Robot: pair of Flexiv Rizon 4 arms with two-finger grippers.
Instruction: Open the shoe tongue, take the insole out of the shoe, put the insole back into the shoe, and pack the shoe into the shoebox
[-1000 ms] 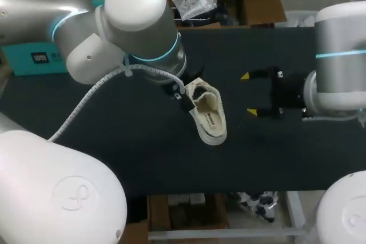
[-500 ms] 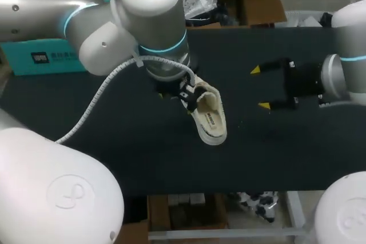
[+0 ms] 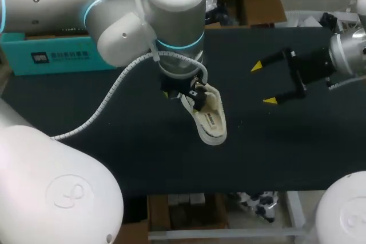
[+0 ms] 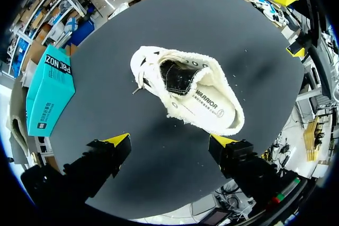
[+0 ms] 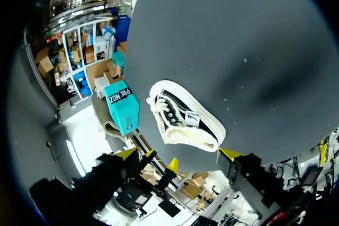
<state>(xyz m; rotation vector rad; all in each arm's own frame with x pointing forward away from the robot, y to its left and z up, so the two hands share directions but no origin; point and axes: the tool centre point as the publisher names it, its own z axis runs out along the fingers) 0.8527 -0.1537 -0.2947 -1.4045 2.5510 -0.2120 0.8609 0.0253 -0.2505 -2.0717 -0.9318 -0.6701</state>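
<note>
The white shoe sits on the black table. My left gripper hangs just above the shoe, fingers spread wide, holding nothing. My right gripper is near the shoe, fingers spread too.

a cream sneaker sits upright on its sole near the middle of the dark table, laces loose, opening facing up, the printed insole lying inside. the teal shoebox lies flat by the table's left edge, well apart.
</note>
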